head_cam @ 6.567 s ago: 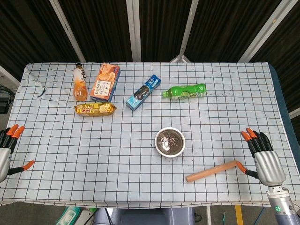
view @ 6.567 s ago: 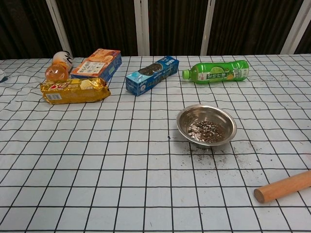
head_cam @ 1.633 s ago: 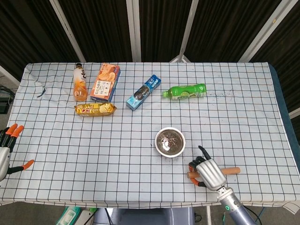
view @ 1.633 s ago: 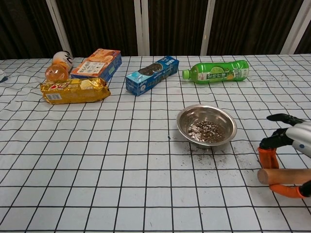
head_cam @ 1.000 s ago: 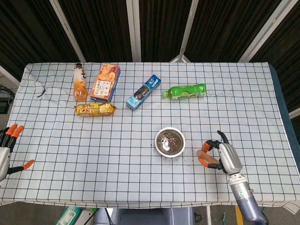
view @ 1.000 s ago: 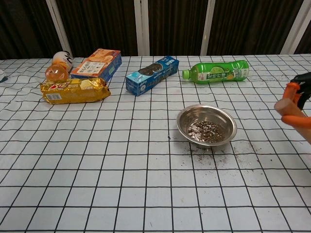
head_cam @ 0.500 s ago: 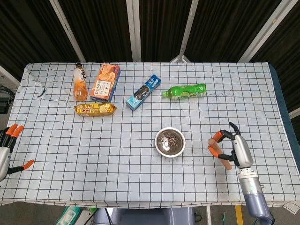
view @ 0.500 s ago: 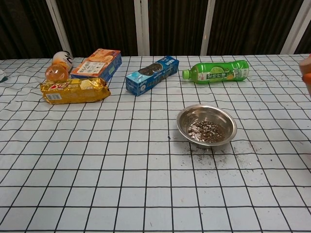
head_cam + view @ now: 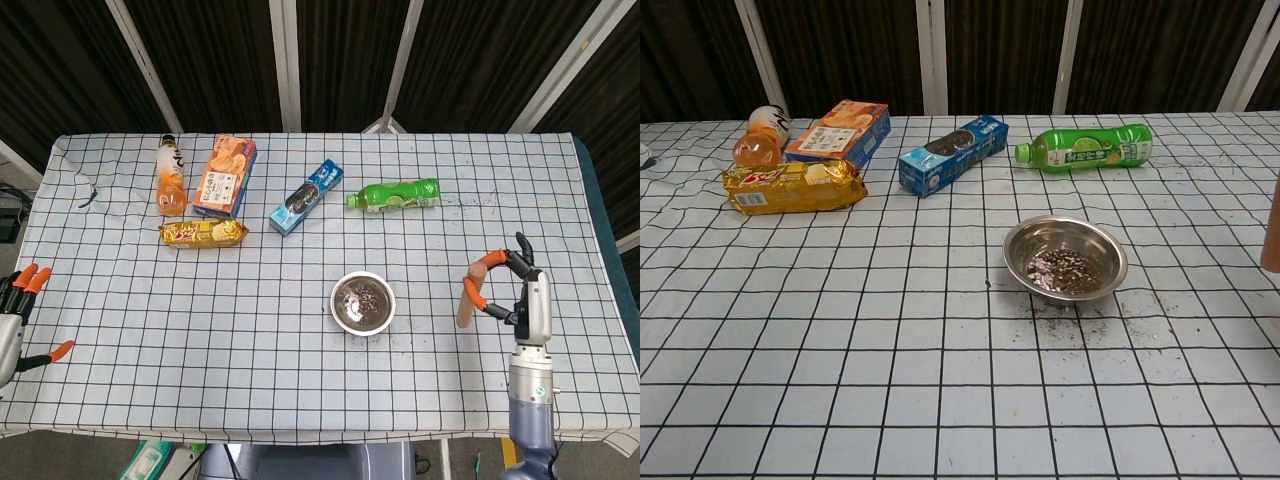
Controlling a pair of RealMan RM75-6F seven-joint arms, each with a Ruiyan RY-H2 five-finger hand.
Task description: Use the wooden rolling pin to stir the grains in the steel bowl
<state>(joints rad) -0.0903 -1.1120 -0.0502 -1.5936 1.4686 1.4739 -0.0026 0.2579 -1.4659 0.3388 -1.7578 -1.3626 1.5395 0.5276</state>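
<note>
The steel bowl point(image 9: 363, 302) point(image 9: 1065, 259) stands on the checked tablecloth with dark grains in its bottom and some grains scattered in front of it. My right hand point(image 9: 517, 293) is lifted to the right of the bowl and grips the wooden rolling pin point(image 9: 465, 303), which hangs nearly upright with its free end pointing down. In the chest view only the pin's lower end point(image 9: 1272, 235) shows at the right edge; the right hand itself is out of that frame. My left hand point(image 9: 18, 310) hovers above the table's left edge, fingers apart, holding nothing.
Along the back of the table lie an orange drink bottle point(image 9: 171, 175), an orange biscuit box point(image 9: 225, 176), a yellow snack pack point(image 9: 204, 233), a blue cookie box point(image 9: 306, 197) and a green bottle point(image 9: 399, 194).
My right hand has taken the rolling pin off the table, lifted it and swung it from lying flat to nearly upright, drifting right and up. The left hand stayed still.
</note>
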